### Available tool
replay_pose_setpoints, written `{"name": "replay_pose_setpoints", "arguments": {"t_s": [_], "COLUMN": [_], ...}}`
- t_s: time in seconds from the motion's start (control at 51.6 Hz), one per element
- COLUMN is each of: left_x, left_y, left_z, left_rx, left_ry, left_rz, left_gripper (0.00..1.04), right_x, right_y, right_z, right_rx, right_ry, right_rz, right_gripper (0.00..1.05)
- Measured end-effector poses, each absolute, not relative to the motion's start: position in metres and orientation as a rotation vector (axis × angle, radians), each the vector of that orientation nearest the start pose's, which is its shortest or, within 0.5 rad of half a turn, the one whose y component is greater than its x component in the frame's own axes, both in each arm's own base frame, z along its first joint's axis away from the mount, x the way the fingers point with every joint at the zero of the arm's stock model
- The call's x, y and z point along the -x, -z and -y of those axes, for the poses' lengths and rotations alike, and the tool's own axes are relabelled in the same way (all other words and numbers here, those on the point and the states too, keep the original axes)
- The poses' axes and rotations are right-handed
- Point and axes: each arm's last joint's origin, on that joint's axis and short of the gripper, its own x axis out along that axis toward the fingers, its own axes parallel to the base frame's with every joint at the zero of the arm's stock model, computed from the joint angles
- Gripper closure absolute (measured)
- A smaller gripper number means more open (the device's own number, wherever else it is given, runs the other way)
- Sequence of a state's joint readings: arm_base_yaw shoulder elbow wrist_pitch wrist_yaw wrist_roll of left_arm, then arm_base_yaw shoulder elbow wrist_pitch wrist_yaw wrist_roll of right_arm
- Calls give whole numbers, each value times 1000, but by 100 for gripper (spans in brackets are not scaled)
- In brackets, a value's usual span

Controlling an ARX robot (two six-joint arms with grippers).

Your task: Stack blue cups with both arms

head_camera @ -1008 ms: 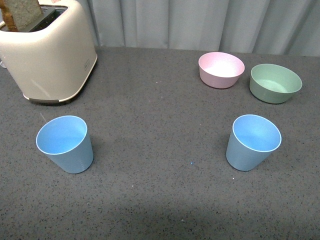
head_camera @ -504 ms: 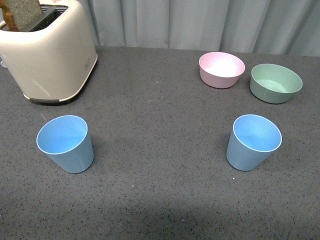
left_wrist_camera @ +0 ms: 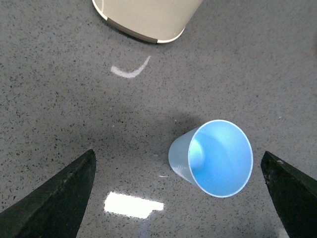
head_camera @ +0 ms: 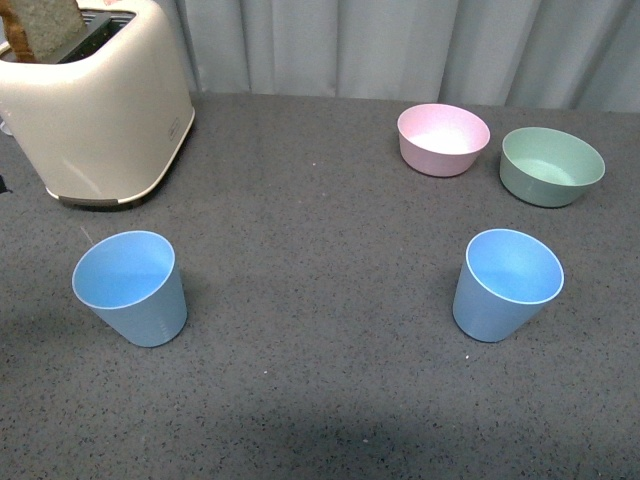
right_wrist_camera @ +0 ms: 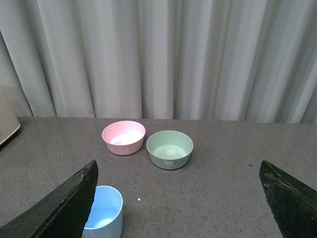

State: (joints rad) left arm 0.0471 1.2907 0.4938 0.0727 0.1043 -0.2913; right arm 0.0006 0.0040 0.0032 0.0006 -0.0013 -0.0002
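Two light blue cups stand upright and far apart on the dark grey table: the left cup and the right cup. Only a small dark tip of my left gripper shows in the front view, at its left edge. My left gripper is open and hovers above the left cup, which shows between the two black fingers, touching neither. My right gripper is open too, held higher and further back. The right cup sits beside one of its fingers, partly hidden by it.
A cream toaster with a slice of bread in it stands at the back left, close behind the left cup. A pink bowl and a green bowl sit at the back right, behind the right cup. Grey curtains hang behind the table.
The cups and bowls have not moved. A small dark sliver now shows at the front view's left edge, beside the toaster.
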Motion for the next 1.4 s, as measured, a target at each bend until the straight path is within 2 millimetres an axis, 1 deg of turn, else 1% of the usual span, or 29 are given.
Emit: {"name": "replay_pose_setpoints", "arguments": {"t_s": [0.136, 0.252, 0.465, 0.717, 0.853, 0.97, 1.028, 1.047, 1.163, 1.202, 1.241, 1.26, 1.319, 1.338, 1.357, 1.396], "left_x": [-262, -277, -287, -295, -298, -302, -303, -304, -306, -306, -306, -306, -305, -305, -305, -305], "left_y": [-150, -140, -127, -118, -109, -99, -98, -98, -100, -100, -100, -100, -100, -101, -101, -103], "left_z": [-4, -2, 0, 9, 14, 15, 15, 15, 17, 17, 18, 18, 19, 19, 19, 20], "left_rx": [274, 241, 235, 226, 208, 213, 219, 223, 264, 267, 277, 280, 300, 299, 303, 307], "left_ry": [-32, -31, -23, 16, 20, 1, -5, -7, -1, -1, -2, -1, 7, 5, 5, 5], "left_rz": [-803, -864, -953, -1027, -1070, -1097, -1099, -1099, -1093, -1094, -1095, -1096, -1102, -1103, -1103, -1101], "left_gripper": [7, 7, 7, 7, 8, 32, 43, 48, 72, 75, 82, 84, 95, 100, 101, 101], "right_x": [-98, -98, -98, -98, -98, -98, -98, -98, -98, -98, -98, -98, -98, -98, -98, -98], "right_y": [-164, -164, -164, -164, -164, -164, -164, -164, -164, -164, -164, -164, -164, -164, -164, -164], "right_z": [0, 0, 0, 0, 0, 0, 0, 0, 0, 0, 0, 0, 0, 0, 0, 0], "right_rx": [0, 0, 0, 0, 0, 0, 0, 0, 0, 0, 0, 0, 0, 0, 0, 0], "right_ry": [-2, -2, -2, -2, -2, -2, -2, -2, -2, -2, -2, -2, -2, -2, -2, -2], "right_rz": [0, 0, 0, 0, 0, 0, 0, 0, 0, 0, 0, 0, 0, 0, 0, 0], "right_gripper": [10, 10, 10, 10, 10, 10, 10, 10, 10, 10, 10, 10, 10, 10, 10, 10]}}
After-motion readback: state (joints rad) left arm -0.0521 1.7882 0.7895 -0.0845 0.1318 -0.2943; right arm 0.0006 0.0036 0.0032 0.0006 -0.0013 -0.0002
